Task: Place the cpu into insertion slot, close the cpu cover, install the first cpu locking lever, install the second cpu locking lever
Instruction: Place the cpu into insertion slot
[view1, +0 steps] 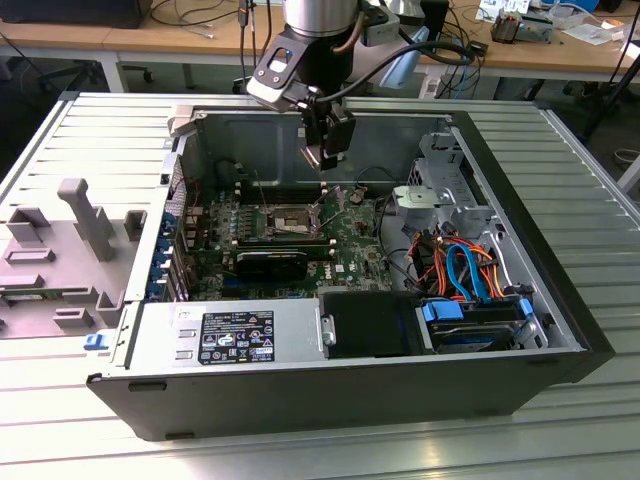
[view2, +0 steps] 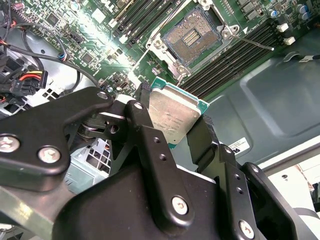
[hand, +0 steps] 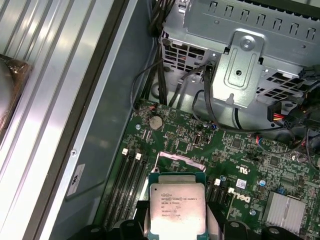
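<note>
Gripper (view2: 172, 109) fingers (view2: 143, 118) clamp the cpu (view2: 176, 119) between them, at 1 o'clock from the insertion slot (view1: 290, 222) in the exterior view.

- Cpu (hand: 177, 207): dull silver-grey metal top, faintly brushed; green laminate edge.
- Fingers (view2: 201, 140): matt black, smooth, with bright metal screws.
- Insertion slot (view2: 192, 34): dark recess with fine glinting contacts and a silver metal rim.
- Motherboard (view1: 350, 250): green, semi-gloss.
- Drive cage (hand: 240, 60): bare bright sheet metal, perforated.
- Computer case (view1: 350, 395): matt grey sheet metal inside, black outer wall.
- Table (view1: 90, 140): ribbed pale metal, satin sheen.
</note>
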